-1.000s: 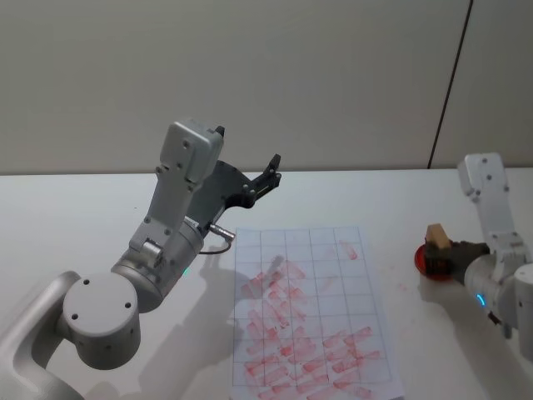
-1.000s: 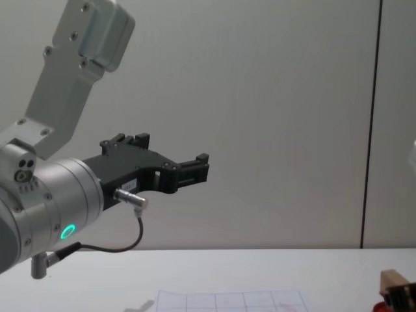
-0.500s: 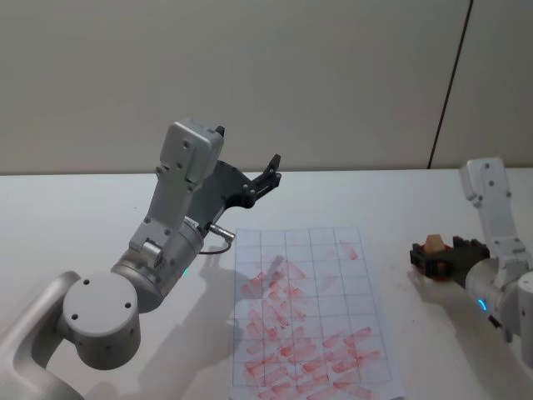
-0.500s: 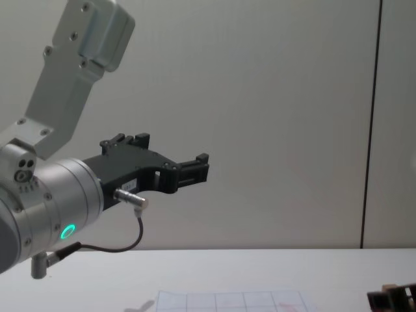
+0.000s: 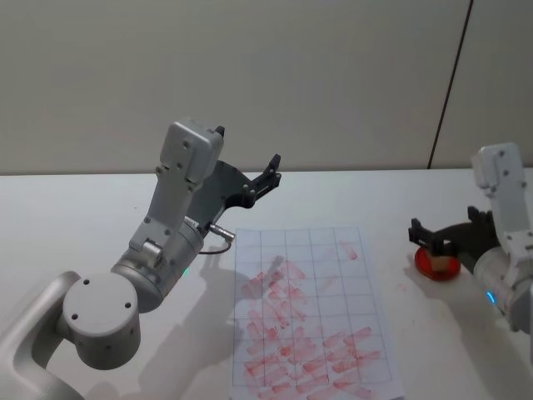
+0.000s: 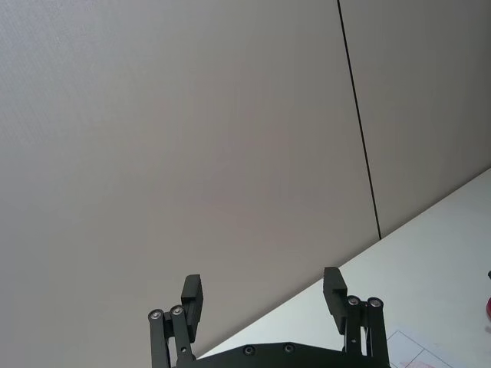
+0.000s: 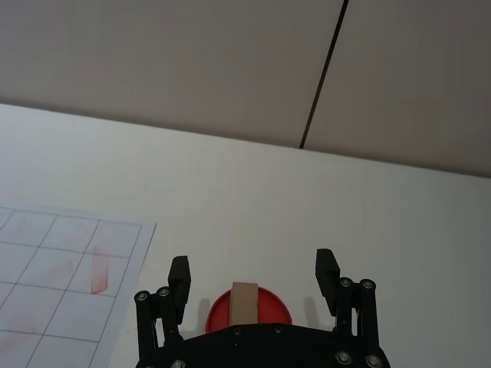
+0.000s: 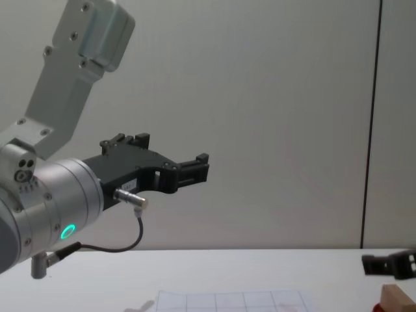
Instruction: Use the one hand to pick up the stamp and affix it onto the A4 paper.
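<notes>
Head view: the stamp (image 5: 436, 249) is seen upright on its red base on the counter (image 5: 67, 217), right of the A4 paper (image 5: 308, 308), directly beneath the wide-open, empty right claw (image 5: 439, 237), while the left claw (image 5: 268, 173), also open and empty, is parked well apart.

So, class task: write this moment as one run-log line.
right gripper: open, above stamp, not gripping | stamp: upright, right of paper | left gripper: open, raised, idle

A bare lab: white table (image 5: 75, 208), plain panelled wall (image 5: 250, 75).
</notes>
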